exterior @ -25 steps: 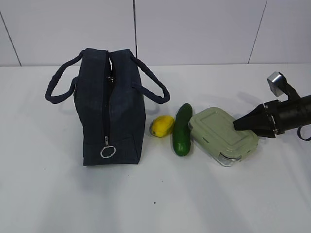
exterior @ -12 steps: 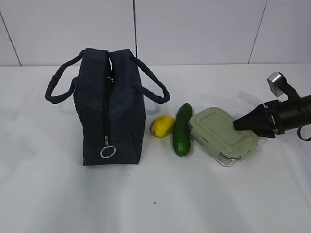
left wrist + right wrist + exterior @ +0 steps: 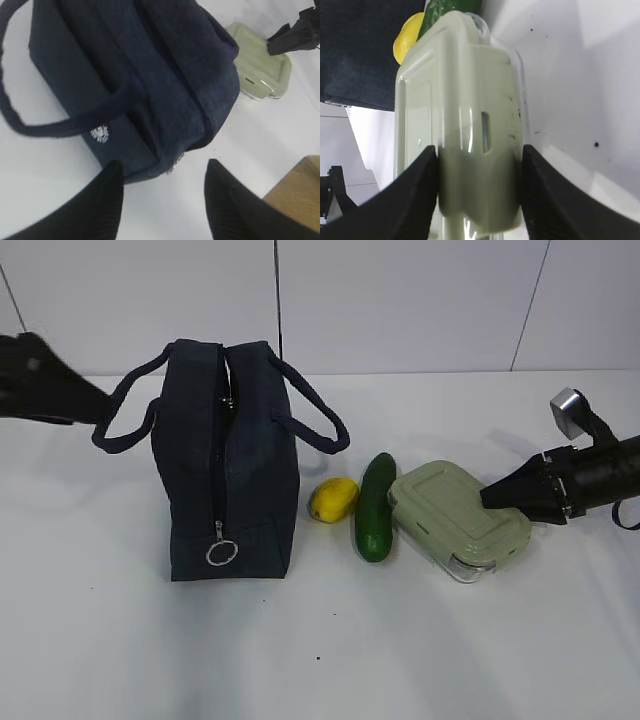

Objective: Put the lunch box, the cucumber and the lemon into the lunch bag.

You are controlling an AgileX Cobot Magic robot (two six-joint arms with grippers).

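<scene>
Table (image 3: 120,640) white, wall (image 3: 400,300) seemingly pale panelled.

Bright, even light from above casts only faint, soft shadows on the white table (image 3: 330,660). The left arm (image 3: 40,390) is motion-blurred at the far left. Both wrist views are soft, with the near fingers (image 3: 100,205) out of focus.

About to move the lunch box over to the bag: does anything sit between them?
Yes. The cucumber and the lemon lie on the table between the lunch box and the lunch bag, cucumber nearest the box.
</scene>
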